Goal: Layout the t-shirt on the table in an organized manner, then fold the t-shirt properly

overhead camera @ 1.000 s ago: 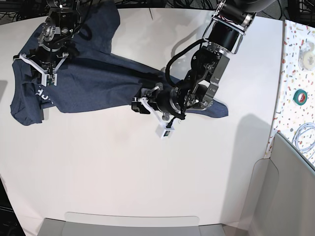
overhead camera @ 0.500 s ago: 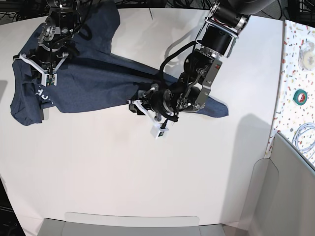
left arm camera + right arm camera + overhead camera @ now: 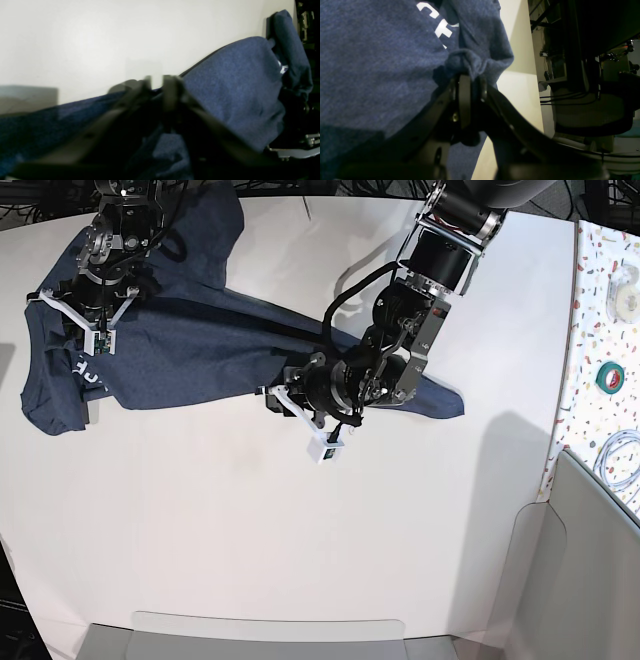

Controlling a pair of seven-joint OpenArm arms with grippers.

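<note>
Base view: overhead, looking down on the whole bench (image 3: 300,560). Wrist views: close, low, looking along each end effector across the t-shirt (image 3: 180,350), which all three share.

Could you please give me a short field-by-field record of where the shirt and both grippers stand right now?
garment: t-shirt, dark navy, stretched out and rumpled, not laid flat
surface: table, off-white
lettering: white, partly visible near the right gripper
left gripper: fingers nearly together at the shirt's lower edge, fabric bunched around them; grip unclear
right gripper: shut on a pinched fold of the t-shirt
fold status: not yet begun
side shelf: speckled, holds a green tape roll
</note>
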